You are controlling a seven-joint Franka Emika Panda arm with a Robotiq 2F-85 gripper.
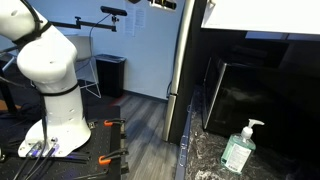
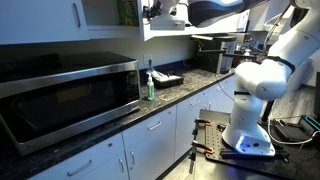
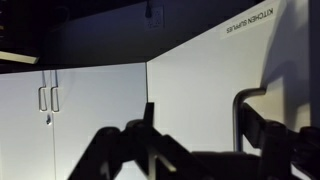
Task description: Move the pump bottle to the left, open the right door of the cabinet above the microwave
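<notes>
The pale-green pump bottle stands on the dark counter in front of the black microwave. In an exterior view the bottle is just right of the microwave. Above it is the white cabinet. Its right side shows shelf contents, so the right door is swung out. My gripper is up at that door's edge. In the wrist view the right door fills the right side of the frame. Its silver bar handle sits between the open fingers of my gripper, close to the right finger.
The speckled dark counter carries a black tray-like item beyond the bottle. The robot base stands on a black platform beside the counter. A black bin is behind it. More white doors with paired handles show in the wrist view.
</notes>
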